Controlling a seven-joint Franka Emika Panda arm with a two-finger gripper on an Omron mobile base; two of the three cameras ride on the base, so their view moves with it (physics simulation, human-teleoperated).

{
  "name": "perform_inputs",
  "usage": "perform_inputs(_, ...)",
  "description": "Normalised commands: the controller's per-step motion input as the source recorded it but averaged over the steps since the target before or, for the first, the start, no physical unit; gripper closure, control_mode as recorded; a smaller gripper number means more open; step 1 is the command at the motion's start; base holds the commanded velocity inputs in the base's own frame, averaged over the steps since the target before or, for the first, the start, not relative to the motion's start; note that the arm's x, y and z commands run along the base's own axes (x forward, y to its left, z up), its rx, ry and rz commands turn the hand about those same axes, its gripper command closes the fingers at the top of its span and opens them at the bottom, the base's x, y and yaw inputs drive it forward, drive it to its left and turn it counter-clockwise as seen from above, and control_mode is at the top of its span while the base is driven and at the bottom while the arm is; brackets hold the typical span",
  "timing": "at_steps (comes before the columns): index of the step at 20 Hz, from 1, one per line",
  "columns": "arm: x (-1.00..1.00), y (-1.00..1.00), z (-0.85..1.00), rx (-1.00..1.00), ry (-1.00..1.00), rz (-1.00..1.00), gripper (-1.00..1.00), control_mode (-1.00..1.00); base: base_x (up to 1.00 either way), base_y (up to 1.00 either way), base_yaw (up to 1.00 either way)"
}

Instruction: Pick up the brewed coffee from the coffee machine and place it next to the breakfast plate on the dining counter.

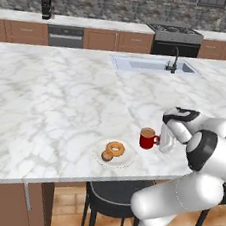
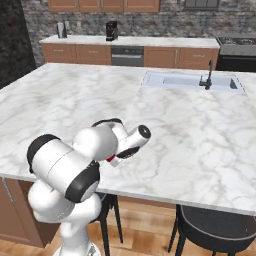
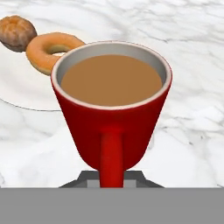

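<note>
Gripper [image 1: 163, 140] sat at the red mug's [image 1: 147, 138] handle, at its 3 o'clock; whether it clamped, I could not tell. Mug stood upright on the dining counter [image 1: 62, 93], breakfast plate [image 1: 124, 160] near at 8 o'clock, sink [image 1: 141, 64] well apart.

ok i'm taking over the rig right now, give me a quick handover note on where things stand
Pincer: at the handle of the brewed coffee; the pictures do not show whether it is shut on the handle or open.
Brewed coffee: upright on the dining counter, just to the right of the breakfast plate in the left base view, still full.
Breakfast plate: near the counter's front edge, doughnut and pastry on it.
Coffee machine: on the far worktop, nothing at it.
Done: mug carried over and brought beside the plate.
Left: confirm release, then back the pincer away without tipping the mug.
</note>
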Motion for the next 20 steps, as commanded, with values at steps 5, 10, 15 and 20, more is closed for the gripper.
perform_inputs(5,0.57,-0.03,-0.25,0.0,0.0,0.06,1.0,-1.0,0.0,0.0,0.0)
perform_inputs(10,0.47,0.0,-0.24,-0.01,0.0,0.06,-1.0,-1.0,0.0,0.0,0.0)
perform_inputs(15,0.19,0.0,-0.12,-0.06,0.0,0.08,-1.0,-1.0,0.0,0.0,0.0)
perform_inputs(20,-0.16,0.0,0.16,-0.12,-0.08,0.12,-1.0,-1.0,0.0,0.0,0.0)
